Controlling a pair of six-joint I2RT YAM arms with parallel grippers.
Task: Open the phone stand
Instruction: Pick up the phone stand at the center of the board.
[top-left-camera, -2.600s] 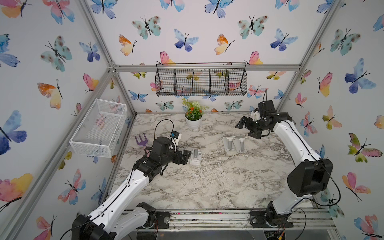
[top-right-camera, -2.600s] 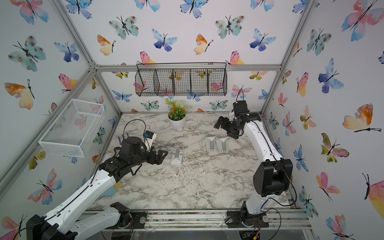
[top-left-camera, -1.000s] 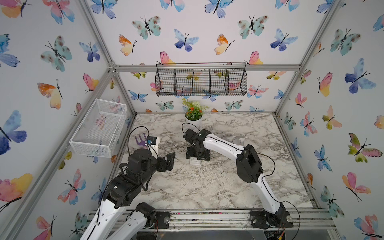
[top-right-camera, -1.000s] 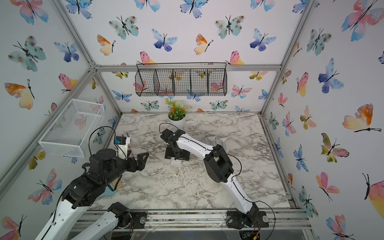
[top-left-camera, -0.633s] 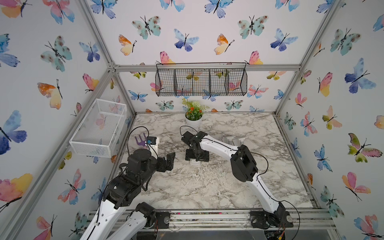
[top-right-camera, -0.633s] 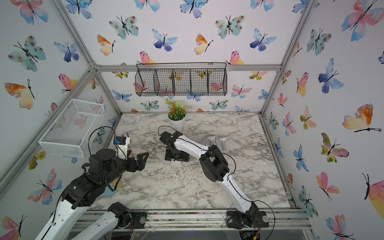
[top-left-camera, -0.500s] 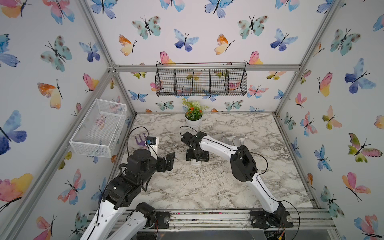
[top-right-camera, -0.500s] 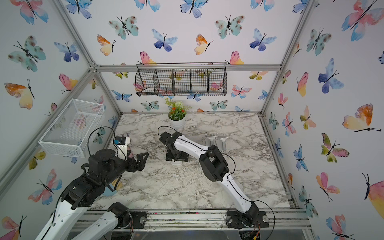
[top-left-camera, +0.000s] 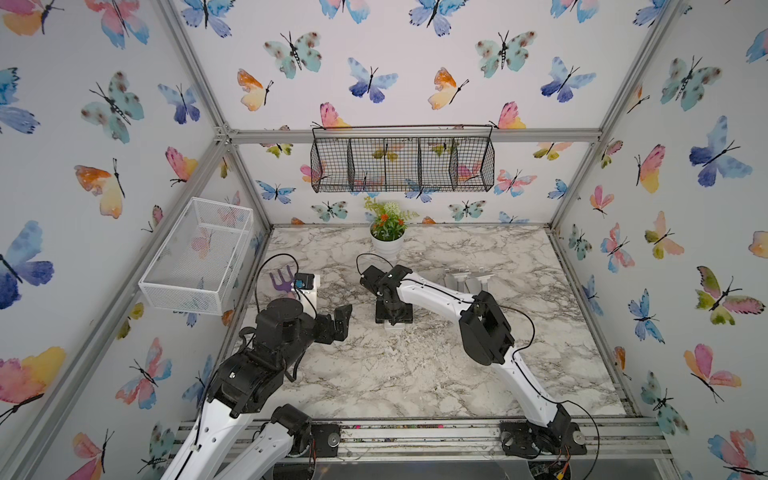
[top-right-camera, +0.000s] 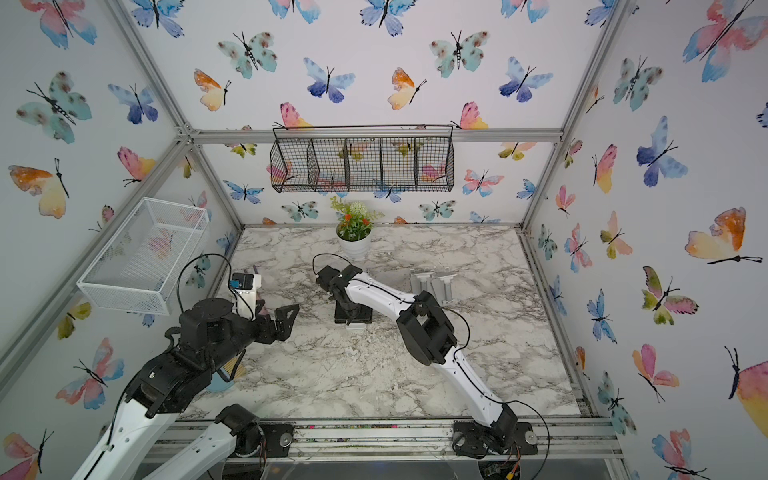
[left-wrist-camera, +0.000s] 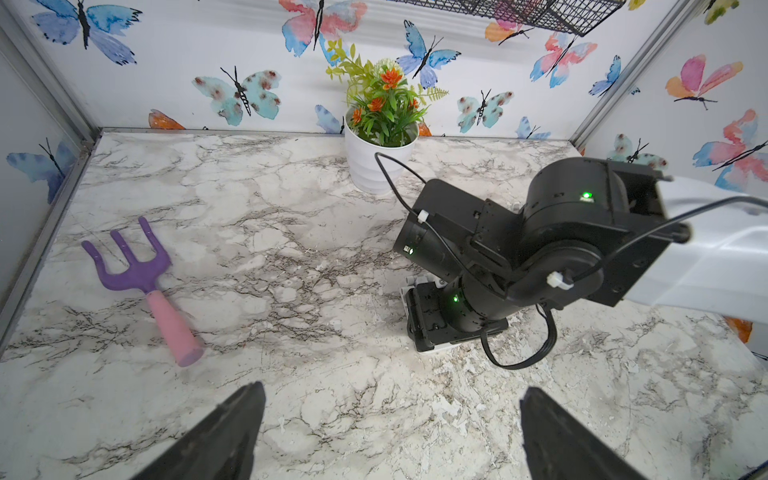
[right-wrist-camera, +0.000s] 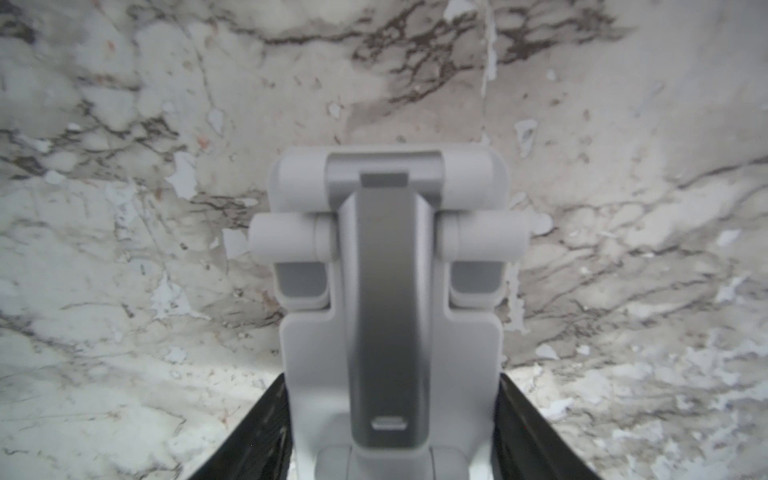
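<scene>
The phone stand is white with a grey centre arm and lies folded flat on the marble table. In both top views only its white edge shows under the right wrist. My right gripper points straight down at it, and both black fingers press against the sides of the stand's base. The same right gripper covers most of the stand from outside. My left gripper hangs open above bare table, left of the stand and apart from it.
A purple and pink hand rake lies near the left wall. A white pot with a plant stands at the back. Another grey stand sits behind the right arm. A white mesh basket hangs left and a black wire basket on the back wall.
The right gripper has come down onto the phone stand and its jaws have narrowed onto the stand's sides. The left arm has moved up and away from the stand.
</scene>
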